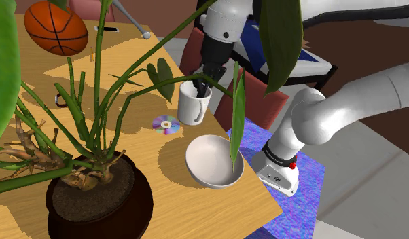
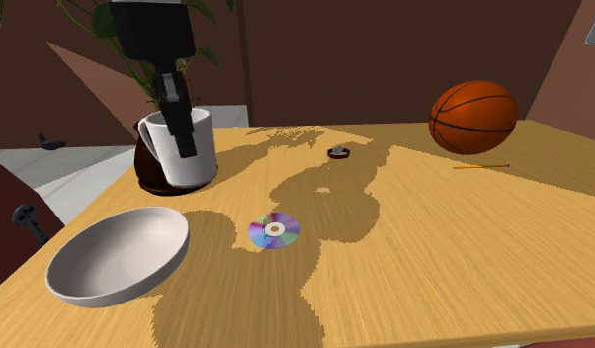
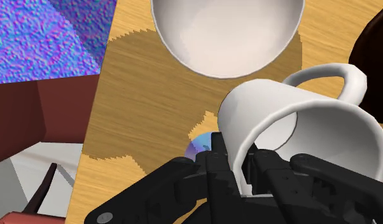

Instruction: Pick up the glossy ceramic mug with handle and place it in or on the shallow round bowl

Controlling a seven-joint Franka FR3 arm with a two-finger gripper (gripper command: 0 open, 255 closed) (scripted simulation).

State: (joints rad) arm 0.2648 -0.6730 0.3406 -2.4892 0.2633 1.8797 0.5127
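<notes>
The black gripper [image 1: 199,87] pinches the rim of the white mug [image 1: 191,108] (one finger inside), mid-frame in the shoulder view. The white bowl [image 1: 211,163] sits lower right.

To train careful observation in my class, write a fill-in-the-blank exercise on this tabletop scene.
The gripper clasps the white mug by its ____. The mug is not yet in the white ____. The rainbow-sheened ____ lies flat on the wooden table. The orange ball is a ____.
Missing words: rim; bowl; CD; basketball.
</notes>
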